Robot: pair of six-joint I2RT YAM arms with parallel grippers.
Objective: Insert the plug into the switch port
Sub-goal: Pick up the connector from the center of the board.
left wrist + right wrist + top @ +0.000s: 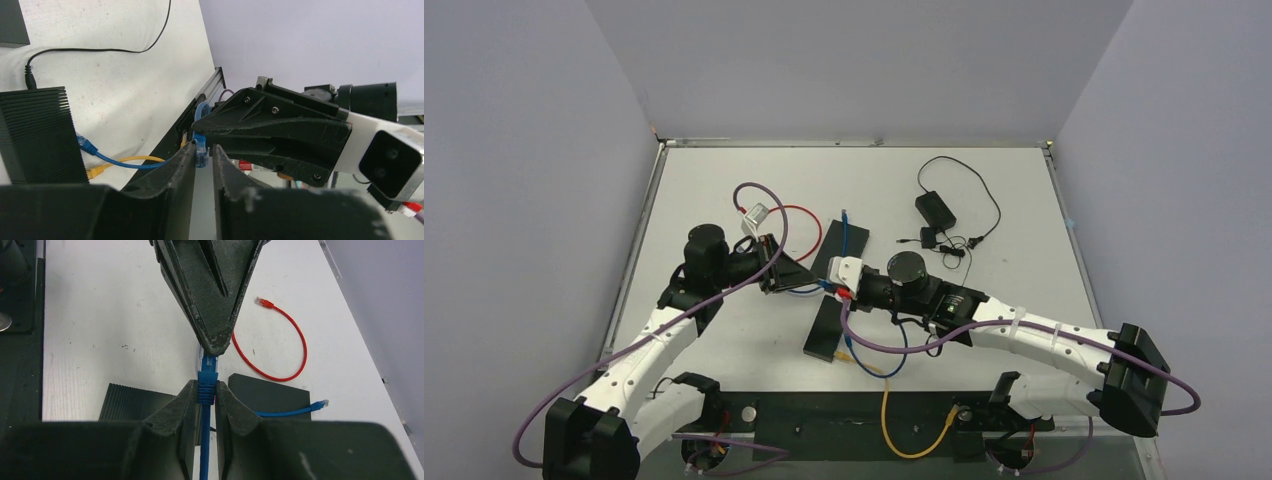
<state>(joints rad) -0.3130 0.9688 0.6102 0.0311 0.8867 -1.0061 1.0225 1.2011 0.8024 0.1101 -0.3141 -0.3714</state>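
A red cable (305, 347) lies looped on the table (714, 190), left of centre. Just beside it, the left gripper (203, 148) is parted around the clear tip of the blue plug (207, 374). The plug is held off the table between the two grippers, tip pointing left, and sits in no port. It hangs over the spot where the far switch (844, 245) and the near switch (827, 330) almost meet. From the right, the right gripper (206, 387) grasps the plug's blue boot, its fingers (187, 400) pinched on both sides; the blue lead runs back between them. The two grippers come nose to nose, nearly touching. A yellow cable (127, 161) and a second blue end meet one edge of the near switch. Further right, well apart, an adapter (934, 208) lies with its thin black lead.
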